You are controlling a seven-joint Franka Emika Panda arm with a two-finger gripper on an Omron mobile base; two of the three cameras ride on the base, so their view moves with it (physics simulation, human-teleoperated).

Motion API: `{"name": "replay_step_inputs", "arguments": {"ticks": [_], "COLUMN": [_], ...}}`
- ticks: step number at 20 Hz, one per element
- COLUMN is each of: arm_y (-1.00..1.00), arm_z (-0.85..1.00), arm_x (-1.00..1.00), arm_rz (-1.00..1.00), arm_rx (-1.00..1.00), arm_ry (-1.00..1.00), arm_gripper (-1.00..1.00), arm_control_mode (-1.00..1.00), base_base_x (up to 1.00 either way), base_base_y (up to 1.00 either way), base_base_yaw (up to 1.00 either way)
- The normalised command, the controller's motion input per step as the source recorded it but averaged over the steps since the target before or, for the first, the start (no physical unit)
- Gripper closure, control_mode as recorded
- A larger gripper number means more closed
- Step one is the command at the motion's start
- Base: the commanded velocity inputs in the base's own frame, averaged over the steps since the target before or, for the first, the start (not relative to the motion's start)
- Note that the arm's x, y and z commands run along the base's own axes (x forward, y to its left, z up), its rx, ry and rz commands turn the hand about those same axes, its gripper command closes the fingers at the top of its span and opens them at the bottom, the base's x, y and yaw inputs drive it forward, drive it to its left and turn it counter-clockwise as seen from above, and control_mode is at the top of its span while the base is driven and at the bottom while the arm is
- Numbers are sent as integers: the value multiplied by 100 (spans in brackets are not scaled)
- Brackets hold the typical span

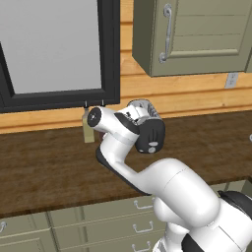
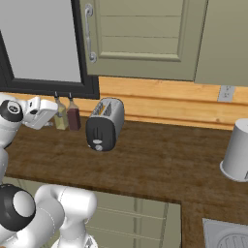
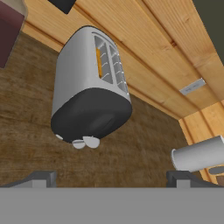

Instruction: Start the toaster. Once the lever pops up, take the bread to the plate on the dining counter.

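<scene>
Fingertips (image 3: pixel 43 178) of the gripper (image 3: pixel 111 179) rise at the bottom of the hand view, spread wide with nothing between them. Just beyond them sits the toaster (image 3: pixel 89 85), apart from the fingers, its black end panel turned toward the hand. That facing looks deliberate: the lever (image 2: pixel 98 147) sits low on that panel, already down, and the hand is waiting in front for it to pop up.

On the worktop (image 2: pixel 155 164) the toaster stands against the wooden back wall, below the cabinet (image 2: pixel 140 38) and beside two small bottles (image 2: pixel 73 117). A pale canister (image 2: pixel 238 150) stands well apart to its right. From the left base view the arm's wrist crosses in front of the toaster (image 1: pixel 146 112).

Rounded and silver-grey, the toaster has two slots on top. An orange-tan sliver in one slot is probably the bread (image 3: pixel 99 62), seated deep. Two pale tabs show at the panel's lower edge; which is the lever I can't tell from the hand view. Toasting looks under way.
</scene>
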Motion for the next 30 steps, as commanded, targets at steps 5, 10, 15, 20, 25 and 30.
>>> {"name": "replay_step_inputs", "arguments": {"ticks": [5, 10, 15, 20, 25, 30], "arm_y": [0, 0, 0, 0, 0, 0], "arm_z": [0, 0, 0, 0, 0, 0], "arm_x": [0, 0, 0, 0, 0, 0], "arm_rz": [0, 0, 0, 0, 0, 0], "arm_rx": [0, 0, 0, 0, 0, 0], "arm_ry": [0, 0, 0, 0, 0, 0], "arm_gripper": [-100, -100, -100, -100, -100, -100], "arm_control_mode": [-100, -100, -100, -100, -100, -100], "base_base_x": [0, 0, 0, 0, 0, 0], "base_base_y": [0, 0, 0, 0, 0, 0], "base_base_yaw": [0, 0, 0, 0, 0, 0]}}
